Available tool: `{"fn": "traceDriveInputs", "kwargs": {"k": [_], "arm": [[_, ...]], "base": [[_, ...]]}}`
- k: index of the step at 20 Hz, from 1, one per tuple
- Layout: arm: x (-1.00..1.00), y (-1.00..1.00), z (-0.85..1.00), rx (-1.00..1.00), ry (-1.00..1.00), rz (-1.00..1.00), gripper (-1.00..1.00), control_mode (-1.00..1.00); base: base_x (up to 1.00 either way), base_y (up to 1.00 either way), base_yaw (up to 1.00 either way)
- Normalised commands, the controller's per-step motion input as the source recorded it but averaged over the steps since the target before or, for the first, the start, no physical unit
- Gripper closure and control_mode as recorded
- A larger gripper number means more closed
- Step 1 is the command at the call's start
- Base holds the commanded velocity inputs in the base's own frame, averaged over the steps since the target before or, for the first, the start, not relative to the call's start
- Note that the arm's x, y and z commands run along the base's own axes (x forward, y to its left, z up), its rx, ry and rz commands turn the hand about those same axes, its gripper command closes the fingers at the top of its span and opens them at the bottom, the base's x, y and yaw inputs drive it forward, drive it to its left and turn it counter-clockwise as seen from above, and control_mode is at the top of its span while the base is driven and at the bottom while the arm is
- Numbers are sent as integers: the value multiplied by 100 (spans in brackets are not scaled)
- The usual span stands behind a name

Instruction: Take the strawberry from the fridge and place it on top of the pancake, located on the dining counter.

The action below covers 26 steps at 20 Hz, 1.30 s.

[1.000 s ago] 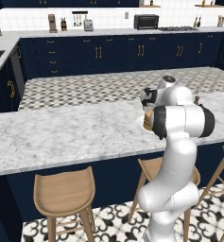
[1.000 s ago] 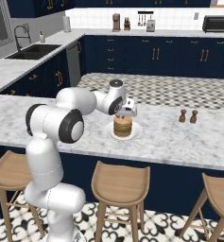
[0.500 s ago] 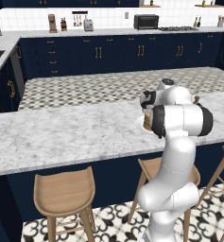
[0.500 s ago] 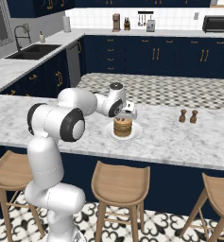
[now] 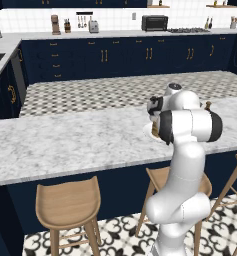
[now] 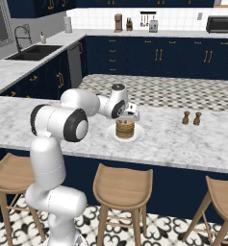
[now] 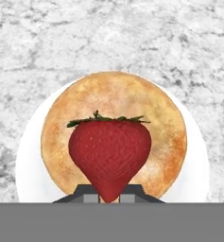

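Over the dining counter (image 6: 183,144), the gripper (image 6: 130,115) hangs directly above the pancake (image 6: 125,129), jaws closed on the strawberry (image 7: 109,152). In the hand view the fruit's tip sits pinched between the two fingertips (image 7: 87,193), and its body covers the middle of the pancake (image 7: 114,134) below; whether the berry touches the stack cannot be told from that angle.

The plate (image 6: 137,136) stands near the counter's middle, with bare marble to its left, to its right and behind it. The shakers (image 6: 191,117) stand well apart to the right, toward the far edge. Three stools (image 6: 122,185) line the near edge, below the slab.

The right base view shows plate, stack and gripper from the side, the arm reaching in from the left. In the left base view the arm's own elbow (image 5: 190,127) covers most of the plate, and only a sliver of pancake (image 5: 154,129) shows beside it; the gripper (image 5: 154,107) is a dark patch there, hard to read. The strawberry is too small to make out in either base view.
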Motion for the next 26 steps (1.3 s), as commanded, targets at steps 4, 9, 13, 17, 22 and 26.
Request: {"fn": "traceDriveInputs", "kwargs": {"k": [4, 9, 13, 17, 22, 26], "arm": [[0, 0, 0, 0, 0, 0, 100, -100], [0, 0, 0, 0, 0, 0, -100, -100], [0, 0, 0, 0, 0, 0, -100, -100], [0, 0, 10, 0, 0, 0, -100, -100], [-27, 9, 76, -6, -1, -3, -100, -100], [-50, 44, 96, -16, -7, -2, -100, -100]], "base": [[0, 0, 0], [0, 0, 0], [0, 0, 0], [0, 0, 0], [0, 0, 0], [0, 0, 0]]}}
